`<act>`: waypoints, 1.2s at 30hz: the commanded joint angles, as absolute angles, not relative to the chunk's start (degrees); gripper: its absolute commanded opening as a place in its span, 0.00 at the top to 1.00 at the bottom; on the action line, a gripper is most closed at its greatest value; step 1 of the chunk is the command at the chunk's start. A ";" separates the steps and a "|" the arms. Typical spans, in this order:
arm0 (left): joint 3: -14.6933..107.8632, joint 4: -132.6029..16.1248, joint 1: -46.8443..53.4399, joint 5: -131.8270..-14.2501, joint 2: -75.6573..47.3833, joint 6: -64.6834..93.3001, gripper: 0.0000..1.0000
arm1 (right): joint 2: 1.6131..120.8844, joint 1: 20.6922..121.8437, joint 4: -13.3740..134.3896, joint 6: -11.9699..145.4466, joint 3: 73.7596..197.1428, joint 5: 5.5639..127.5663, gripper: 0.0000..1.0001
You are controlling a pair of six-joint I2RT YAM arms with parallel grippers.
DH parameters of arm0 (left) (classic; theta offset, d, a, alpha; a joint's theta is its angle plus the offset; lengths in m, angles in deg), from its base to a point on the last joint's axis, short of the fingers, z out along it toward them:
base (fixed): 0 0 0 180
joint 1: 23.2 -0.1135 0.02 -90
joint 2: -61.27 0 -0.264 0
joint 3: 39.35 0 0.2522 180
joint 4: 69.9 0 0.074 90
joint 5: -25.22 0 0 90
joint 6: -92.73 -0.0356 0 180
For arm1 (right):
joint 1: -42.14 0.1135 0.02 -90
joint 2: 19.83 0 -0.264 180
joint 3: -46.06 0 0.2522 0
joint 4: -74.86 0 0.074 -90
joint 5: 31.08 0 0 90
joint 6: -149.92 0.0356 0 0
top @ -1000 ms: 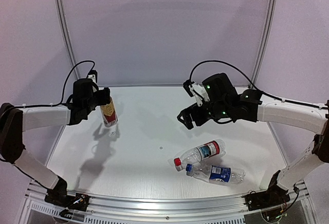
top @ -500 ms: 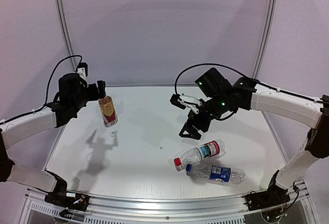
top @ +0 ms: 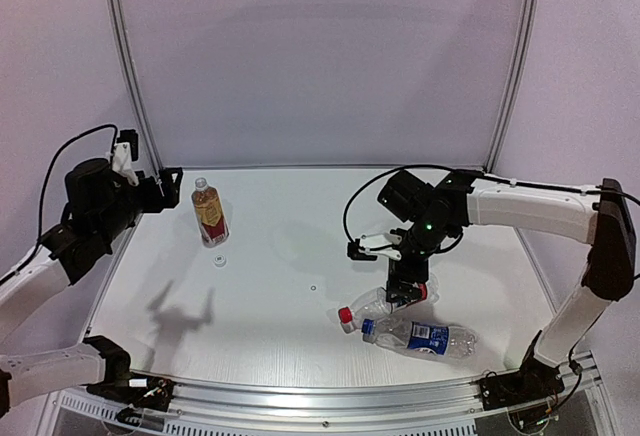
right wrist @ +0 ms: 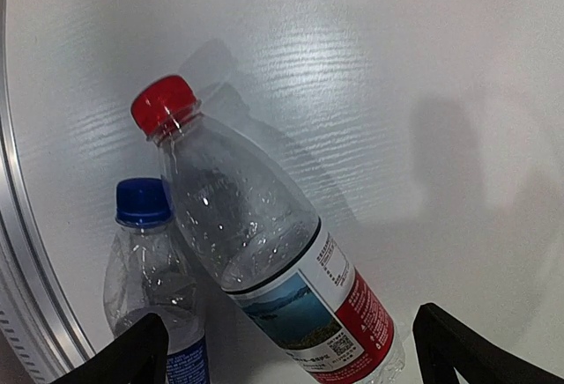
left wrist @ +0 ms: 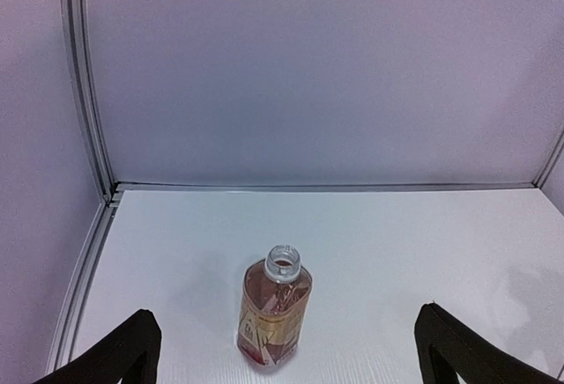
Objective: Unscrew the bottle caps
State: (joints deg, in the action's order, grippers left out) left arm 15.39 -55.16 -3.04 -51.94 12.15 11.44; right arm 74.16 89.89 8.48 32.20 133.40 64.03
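- Top external view: an amber bottle (top: 209,212) stands upright on the white desk (top: 290,226), toward its far left part.
- Its neck is open in the left wrist view, with no cap on it.
- A white cap (top: 219,262) lies on the desk just on the near side of the amber bottle, apart from it.
- The left hand (top: 168,188) hovers just left of the amber bottle with its fingers spread wide and nothing between them.
- Well to the right of the amber bottle, and nearer the arm bases, a red-label bottle (top: 385,301) lies on its side, with its red cap (top: 345,314) screwed on.
- A blue-label bottle (top: 420,337) lies against the near side of that one, also on its side, with its blue cap (top: 368,327) on.
- The right hand (top: 385,271) hangs over the red-label bottle, far right of the amber bottle; its fingers stand wide apart on either side of the bottle's body, and whether they touch it I cannot tell.
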 commanded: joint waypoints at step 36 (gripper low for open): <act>11.78 -44.59 -2.63 -57.00 24.09 14.30 0.01 | 84.60 87.77 22.33 31.48 127.86 64.83 0.15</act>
State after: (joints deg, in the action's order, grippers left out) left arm 12.26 -46.11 -2.89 -56.05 23.58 13.56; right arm 84.31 89.08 24.35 31.46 128.13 64.90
